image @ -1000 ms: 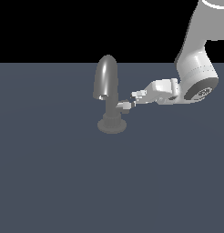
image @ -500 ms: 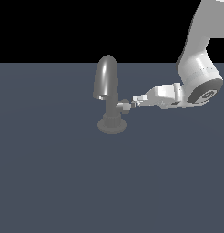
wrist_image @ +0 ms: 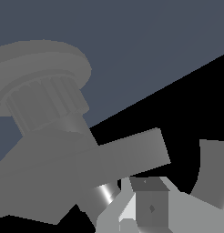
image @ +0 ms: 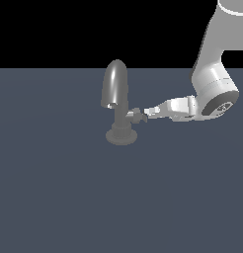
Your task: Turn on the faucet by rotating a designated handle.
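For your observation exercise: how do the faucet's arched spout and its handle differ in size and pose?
Size: the spout is tall and bulky, while the handle is a short stub. Pose: the spout rises and curves over at the top, while the handle juts sideways from the stem toward the gripper. Both are glossy grey metal.

A flat, matte slate-blue surface (image: 54, 197) is seen filling the lower part of the exterior view, uniform in tone and without markings. Above its straight far edge, a plain black background (image: 59, 29) is shown. In the wrist view, the same surface (wrist_image: 145, 41) and black background (wrist_image: 196, 104) are visible.
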